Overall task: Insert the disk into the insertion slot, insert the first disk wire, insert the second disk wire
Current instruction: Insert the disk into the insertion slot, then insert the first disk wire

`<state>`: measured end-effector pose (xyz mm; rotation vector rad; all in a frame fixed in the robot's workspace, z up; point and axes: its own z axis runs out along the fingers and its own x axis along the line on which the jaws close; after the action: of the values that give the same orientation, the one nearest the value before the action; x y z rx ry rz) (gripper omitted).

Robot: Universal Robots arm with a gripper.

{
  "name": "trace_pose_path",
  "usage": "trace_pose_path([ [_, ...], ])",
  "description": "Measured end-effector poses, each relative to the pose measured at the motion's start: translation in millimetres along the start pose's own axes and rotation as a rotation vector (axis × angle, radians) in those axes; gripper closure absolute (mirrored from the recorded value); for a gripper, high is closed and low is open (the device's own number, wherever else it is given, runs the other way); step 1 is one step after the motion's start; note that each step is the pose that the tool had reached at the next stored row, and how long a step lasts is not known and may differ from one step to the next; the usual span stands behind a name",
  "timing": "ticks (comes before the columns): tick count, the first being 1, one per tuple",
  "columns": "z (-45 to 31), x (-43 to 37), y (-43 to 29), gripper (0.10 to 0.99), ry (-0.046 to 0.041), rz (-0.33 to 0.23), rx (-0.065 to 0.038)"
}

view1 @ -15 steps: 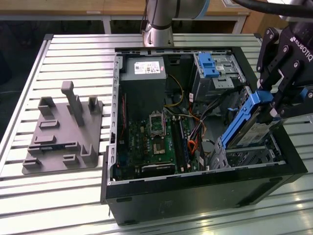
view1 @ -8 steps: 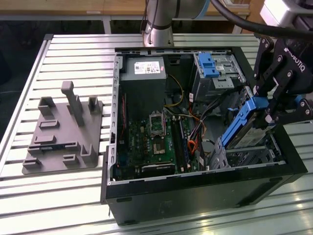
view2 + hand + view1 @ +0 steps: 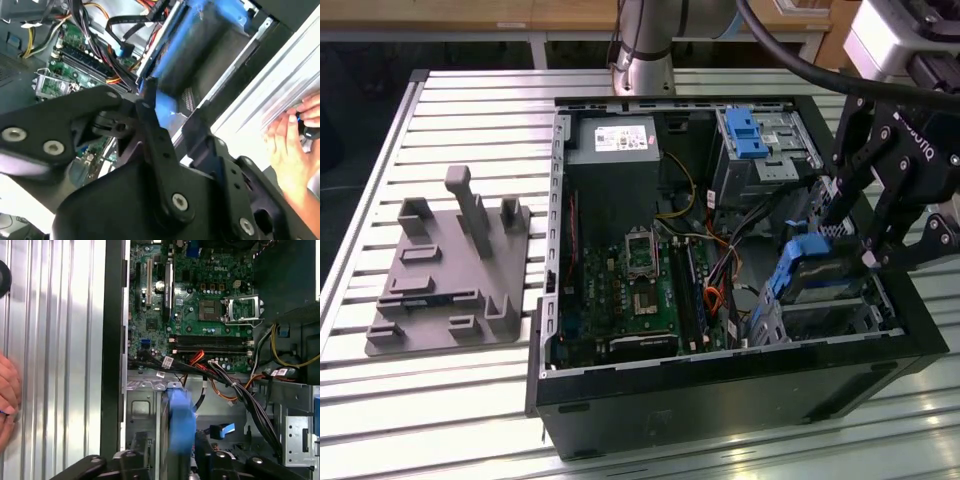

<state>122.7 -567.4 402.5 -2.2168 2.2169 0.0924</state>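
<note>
The disk [image 3: 805,262] is seen tilted in the exterior view. Its lower end is set inside the insertion slot [image 3: 825,320], and its blue frame is loose below the open fingers. The gripper [image 3: 848,245] is part open above that frame. A grey block [image 3: 450,270] is seen well away from the fingers, toward the exterior view's left.

In the second wrist view, the disk [image 3: 205,25] is seen just past the fingertips, and no finger is pressed against its blue edge. A hand [image 3: 292,145] is seen off to the side of the fingers, on the table [image 3: 280,75].

In the first wrist view, the disk [image 3: 180,425] is seen edge-on between the fingers [image 3: 205,452], inside the slot's metal walls [image 3: 142,410]. A green board [image 3: 200,300] is seen farther past the fingertips.
</note>
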Motion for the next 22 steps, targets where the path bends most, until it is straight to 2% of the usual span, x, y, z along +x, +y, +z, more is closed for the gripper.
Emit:
trace_pose_path([
  [1,0.1,0.0,0.0,0.592,-0.0002,0.0,0.0],
  [2,0.1,0.0,0.1,0.592,-0.0002,0.0,0.0],
  [3,0.1,0.0,0.0,0.525,-0.0002,0.0,0.0],
  [20,0.1,0.0,0.0,0.525,0.0004,0.0,0.0],
  [22,0.2,-1.2,0.0,0.525,0.0047,0.0,0.0],
])
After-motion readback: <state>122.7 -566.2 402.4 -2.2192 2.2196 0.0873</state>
